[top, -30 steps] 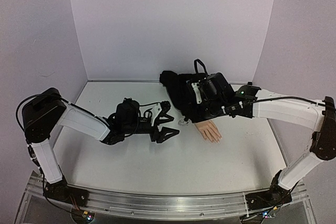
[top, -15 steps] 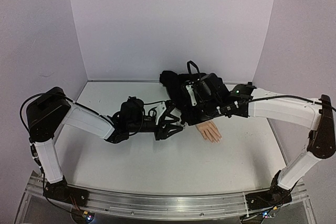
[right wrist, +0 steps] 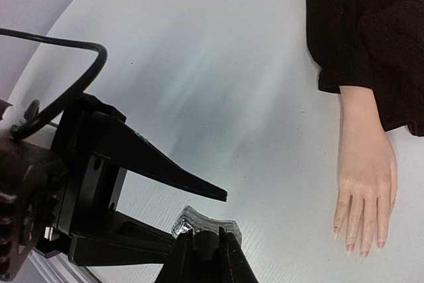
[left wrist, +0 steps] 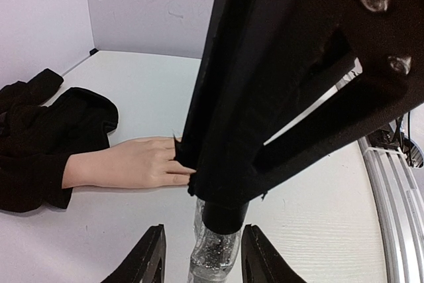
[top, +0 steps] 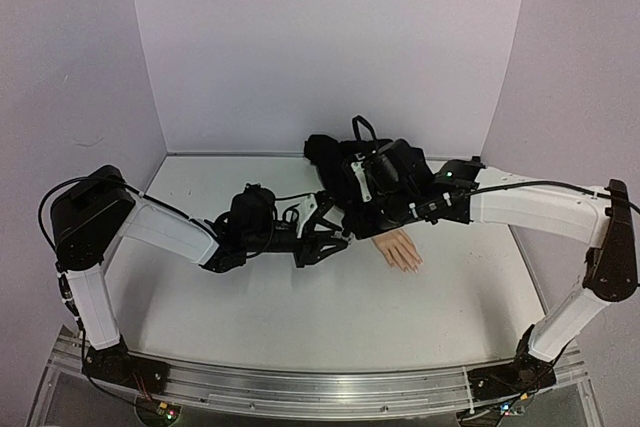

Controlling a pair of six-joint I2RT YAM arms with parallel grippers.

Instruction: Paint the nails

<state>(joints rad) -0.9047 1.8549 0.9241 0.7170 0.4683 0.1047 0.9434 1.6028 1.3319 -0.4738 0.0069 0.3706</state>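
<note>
Pale nails (right wrist: 349, 247): right wrist shows, left wrist hides.

Left claw (top: 338, 234) gapes wide, level; right claw (right wrist: 205, 235), pinched narrow, points down between its fingers.

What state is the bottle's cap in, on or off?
On. In the left wrist view the dark cap sits atop the clear bottle, with the right tool shut around it; whether loosened, cannot tell.
</note>
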